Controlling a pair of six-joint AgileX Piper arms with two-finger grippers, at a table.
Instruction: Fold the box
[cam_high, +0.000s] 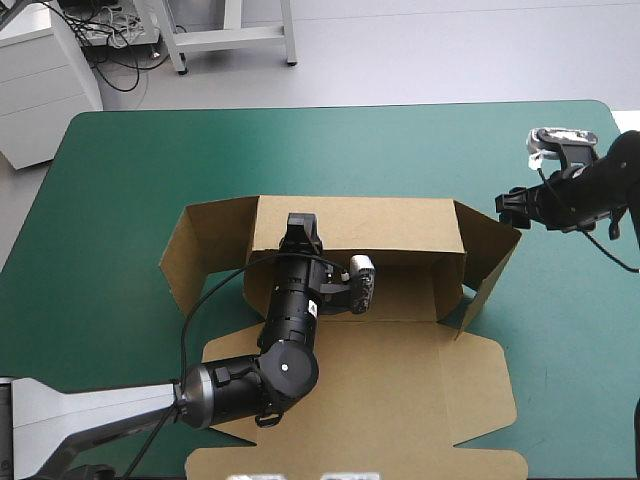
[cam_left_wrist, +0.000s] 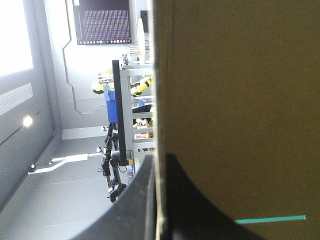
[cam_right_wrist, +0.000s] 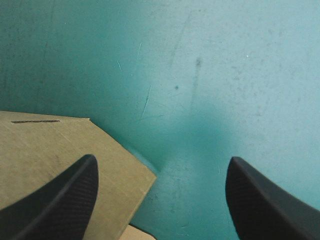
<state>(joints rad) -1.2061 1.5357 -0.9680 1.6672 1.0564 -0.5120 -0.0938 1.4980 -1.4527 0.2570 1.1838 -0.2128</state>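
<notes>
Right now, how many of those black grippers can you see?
2. The left gripper is shut on the raised far wall of the box; the right gripper hangs open above the teal-green cover, beside the box's right flap.

A table (cam_high: 110, 200) with rounded corners, under a teal-green cover, carries everything. Directly on it, about mid-table and reaching toward the near edge, lies the box (cam_high: 400, 380), a cut sheet of brown board. Its near panels lie flat on the cover, its far wall stands raised, and an end flap angles outward at each side.
</notes>
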